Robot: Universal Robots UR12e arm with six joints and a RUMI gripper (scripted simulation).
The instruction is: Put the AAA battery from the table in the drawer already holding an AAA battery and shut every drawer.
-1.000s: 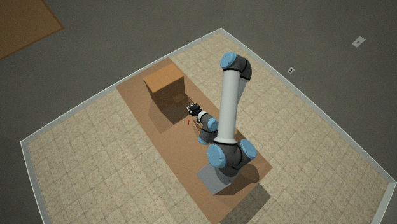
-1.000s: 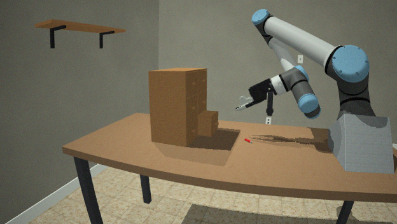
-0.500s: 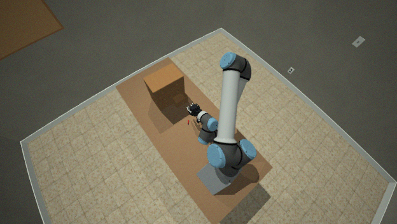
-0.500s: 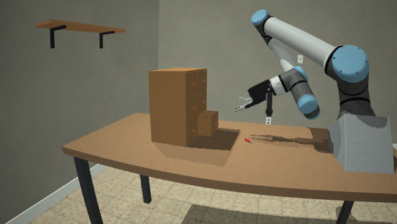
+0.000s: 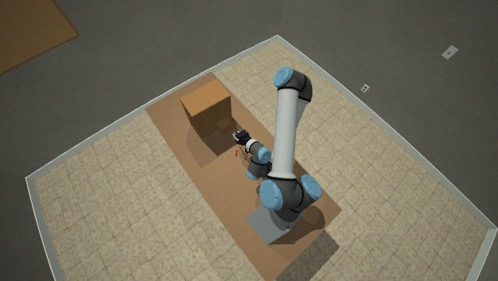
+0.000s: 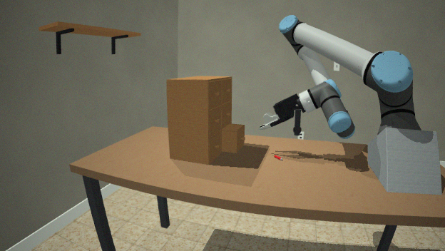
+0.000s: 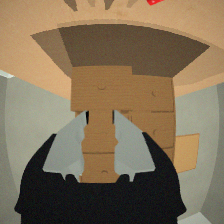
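One pincer (image 5: pixel 235 136) (image 6: pixel 264 121) (image 7: pixel 100 111), one open drawer (image 5: pixel 227 124) (image 6: pixel 229 139) (image 7: pixel 101 95), one battery (image 5: pixel 236 153) (image 6: pixel 278 157) (image 7: pixel 155 1).

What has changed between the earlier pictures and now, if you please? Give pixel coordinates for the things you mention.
The hand (image 5: pixel 235 136) (image 6: pixel 263 121) (image 7: pixel 100 111) has moved slightly down and towards the chest (image 5: pixel 205 97) (image 6: pixel 189 121) (image 7: pixel 162 120). Nothing was grasped or released. The chest, its pulled-out drawer (image 5: pixel 227 124) (image 6: pixel 229 140) (image 7: pixel 101 95) and the AAA battery (image 5: pixel 236 153) (image 6: pixel 278 157) (image 7: pixel 155 1) on the table (image 5: pixel 223 180) (image 6: pixel 221 192) (image 7: pixel 35 60) stayed put.
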